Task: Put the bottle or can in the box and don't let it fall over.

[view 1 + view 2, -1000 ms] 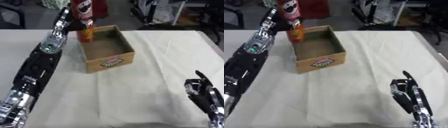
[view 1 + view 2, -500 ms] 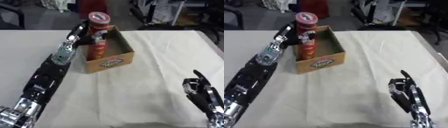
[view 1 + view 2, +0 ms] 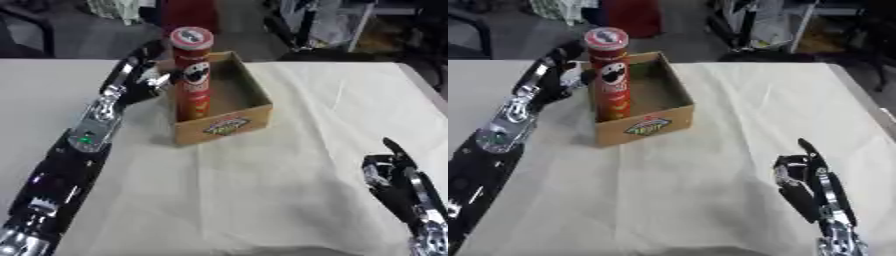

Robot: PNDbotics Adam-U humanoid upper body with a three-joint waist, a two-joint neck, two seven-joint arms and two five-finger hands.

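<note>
A tall red crisp can (image 3: 192, 75) with a round lid stands upright inside the open cardboard box (image 3: 252, 89), against its near left wall. My left hand (image 3: 143, 76) reaches in from the left, beside the box's left wall. Its fingers are open at the can's left side at mid height. My right hand (image 3: 399, 181) rests open at the lower right with its fingers up, well away from the box.
The table is covered by a creased white cloth (image 3: 289, 190). Behind the table's far edge stand a red container (image 3: 188, 11) and dark furniture. The box bears a printed logo (image 3: 226, 125) on its front wall.
My left arm carried the can from beyond the box's far left corner into the box, where it now stands. The right hand stayed put.
</note>
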